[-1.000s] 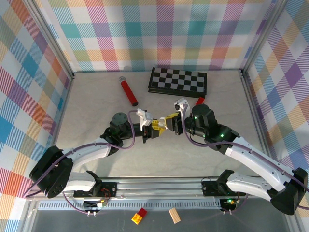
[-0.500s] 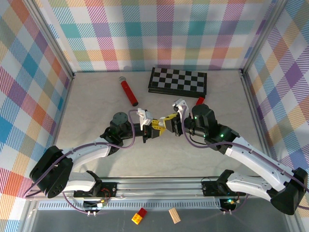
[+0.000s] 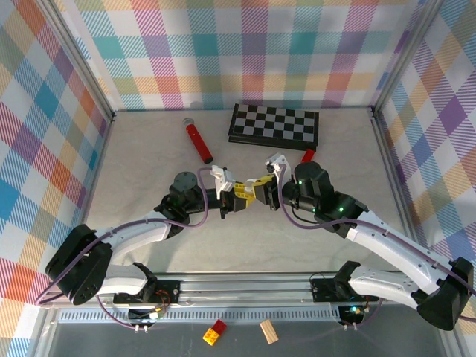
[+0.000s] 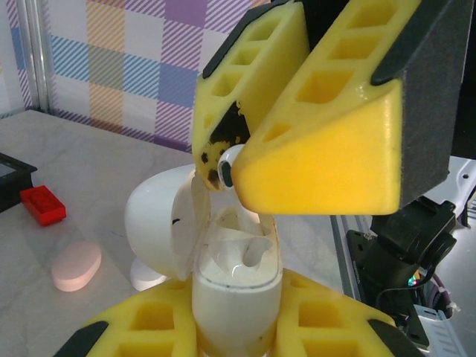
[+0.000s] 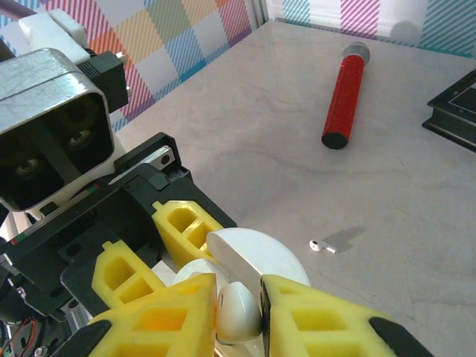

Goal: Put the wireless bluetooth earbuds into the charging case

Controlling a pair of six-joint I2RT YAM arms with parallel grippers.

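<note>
White charging case (image 4: 236,297), white earbud (image 5: 238,309), yellow gripper fingers (image 4: 327,149), red cylinder (image 3: 198,141), black-and-white chequered board (image 3: 274,124), pastel plaid walls (image 3: 223,52), pale marbled table (image 3: 149,149)

Bright even light, soft shadows, wrist-view foregrounds slightly blurred.

Right claw (image 5: 238,306) pinches earbud (image 5: 236,314) above open case (image 5: 256,254).

Checkerboard box (image 3: 274,124) lies flat at the rear — red cylinder (image 3: 198,140) to its left, small red block (image 3: 308,155) near its front-right corner.
</note>
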